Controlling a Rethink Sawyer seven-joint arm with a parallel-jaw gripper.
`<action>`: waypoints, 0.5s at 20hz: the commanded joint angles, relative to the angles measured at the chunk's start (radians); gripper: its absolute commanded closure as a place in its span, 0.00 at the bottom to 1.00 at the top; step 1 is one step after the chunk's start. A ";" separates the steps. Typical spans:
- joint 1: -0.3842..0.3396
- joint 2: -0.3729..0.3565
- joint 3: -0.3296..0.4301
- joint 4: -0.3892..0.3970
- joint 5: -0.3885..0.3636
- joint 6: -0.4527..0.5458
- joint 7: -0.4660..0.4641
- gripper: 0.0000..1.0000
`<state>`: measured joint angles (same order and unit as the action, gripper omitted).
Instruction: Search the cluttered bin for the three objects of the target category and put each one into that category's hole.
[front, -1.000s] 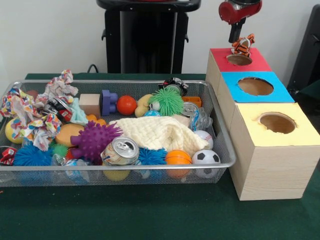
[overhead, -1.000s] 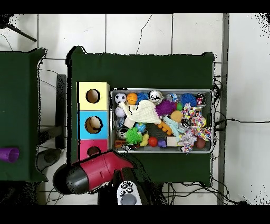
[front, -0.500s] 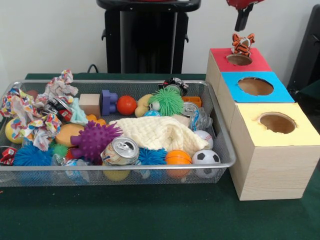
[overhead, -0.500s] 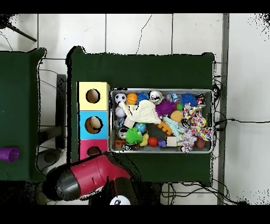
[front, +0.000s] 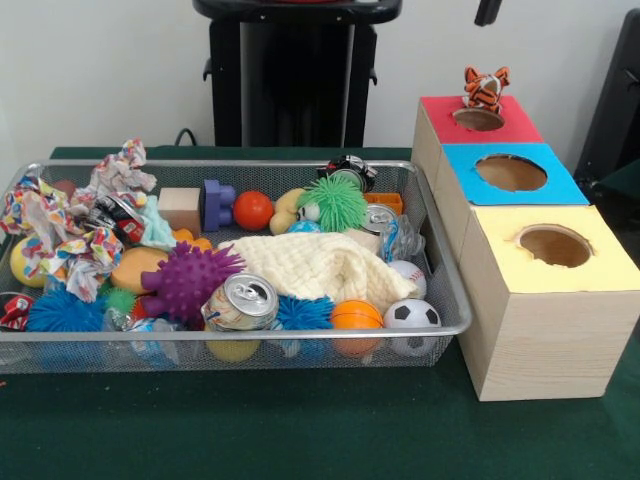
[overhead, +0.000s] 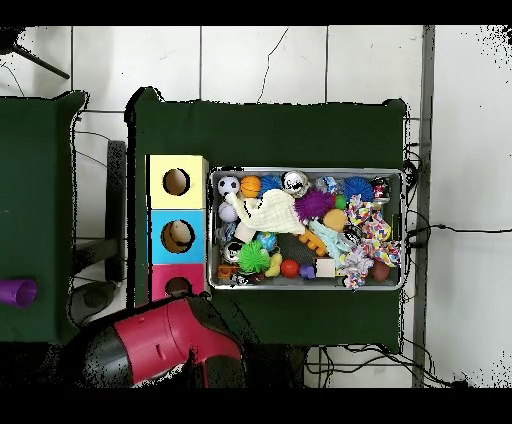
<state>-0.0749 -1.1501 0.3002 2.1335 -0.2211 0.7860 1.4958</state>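
A small orange-and-black striped tiger toy (front: 485, 88) stands at the far rim of the hole in the red-topped box (front: 440, 108), with nothing holding it. Only a dark tip of my gripper (front: 488, 11) shows at the top edge of the front view, well above the toy. In the overhead view the red arm (overhead: 150, 345) lies below the red box (overhead: 160, 274), and the gripper itself is hidden there. The wire bin (front: 250, 335) holds mixed clutter.
Blue-topped (front: 560, 185) and yellow-topped (front: 500, 225) boxes stand in line with the red one, right of the bin. In the bin are a cream cloth (front: 315, 265), a purple spiky ball (front: 188, 278), a drink can (front: 240, 302), a soccer ball (front: 412, 315) and a green spiky ball (front: 333, 203).
The gripper has risen from just above the tiger toy to the top edge, leaving the toy at the red hole's rim. In the overhead view the arm has drawn back to the lower left.
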 joint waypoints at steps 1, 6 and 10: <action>0.000 -0.027 -0.002 -0.028 0.045 0.068 0.127 1.00; -0.006 0.016 -0.007 0.008 0.028 -0.034 0.134 1.00; -0.016 0.034 -0.004 0.024 0.021 -0.075 0.124 1.00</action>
<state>-0.0725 -1.1743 0.3000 2.1356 -0.2081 0.7850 1.4958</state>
